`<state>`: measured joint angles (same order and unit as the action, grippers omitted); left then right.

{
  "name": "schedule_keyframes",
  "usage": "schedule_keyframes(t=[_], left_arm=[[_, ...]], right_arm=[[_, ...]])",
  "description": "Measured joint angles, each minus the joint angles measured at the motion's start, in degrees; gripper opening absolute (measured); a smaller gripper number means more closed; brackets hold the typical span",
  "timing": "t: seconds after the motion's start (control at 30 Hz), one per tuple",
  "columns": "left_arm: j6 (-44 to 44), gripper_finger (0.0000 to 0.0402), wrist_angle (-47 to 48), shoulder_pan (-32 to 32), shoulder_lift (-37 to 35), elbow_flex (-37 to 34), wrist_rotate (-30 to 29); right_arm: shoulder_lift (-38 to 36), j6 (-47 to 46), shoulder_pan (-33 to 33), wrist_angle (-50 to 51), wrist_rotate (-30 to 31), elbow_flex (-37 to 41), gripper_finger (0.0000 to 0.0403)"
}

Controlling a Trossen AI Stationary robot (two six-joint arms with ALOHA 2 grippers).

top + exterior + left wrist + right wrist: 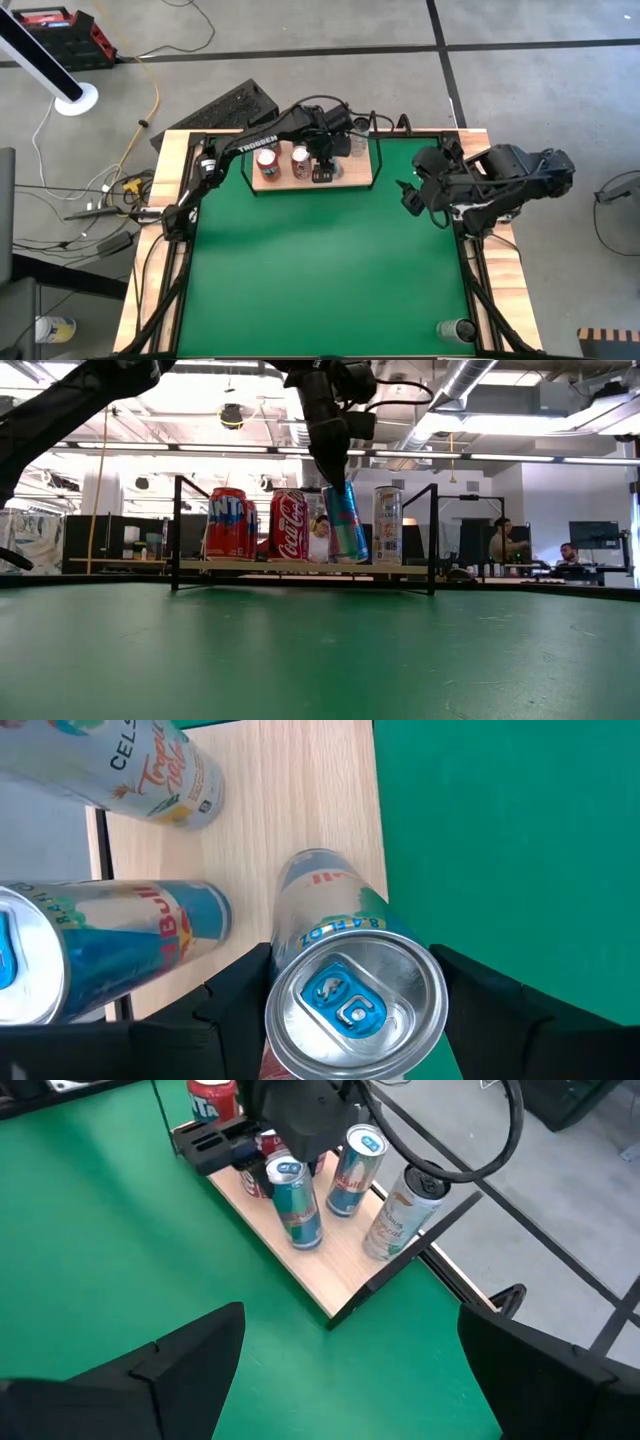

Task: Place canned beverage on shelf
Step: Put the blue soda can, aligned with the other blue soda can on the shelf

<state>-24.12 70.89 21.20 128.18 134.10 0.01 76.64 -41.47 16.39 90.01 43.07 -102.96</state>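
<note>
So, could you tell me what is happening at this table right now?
The left arm is putting a blue and silver can on the small wooden shelf at the far edge of the green table. Its left pincer grips the can near the top; the can leans, its base at the board. A Fanta can, a Coca-Cola can, another blue can and a pale can stand there already. The right pincer waits open at the table's right side.

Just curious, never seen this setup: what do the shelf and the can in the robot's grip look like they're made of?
The shelf looks like pale wood, its grain showing, matte, with thin black rods at the ends, probably metal. The Red Bull can in the left gripper looks like aluminium: shiny silver lid, pull tab.
</note>
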Motion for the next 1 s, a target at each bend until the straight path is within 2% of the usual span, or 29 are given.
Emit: schedule_keyframes(t=[0.6,1.0], left_arm=[[-2.6,0.0229,3.7,0.3,-0.5,0.6,-0.2],[-3.3,0.0271,2.8,0.3,-0.5,0.5,-0.4]], right_arm=[[0.0,1.6,-3.5,0.0,-1.2,0.0,0.039],[0.0,1.4,-3.4,-0.1,-1.2,0.0,0.039]])
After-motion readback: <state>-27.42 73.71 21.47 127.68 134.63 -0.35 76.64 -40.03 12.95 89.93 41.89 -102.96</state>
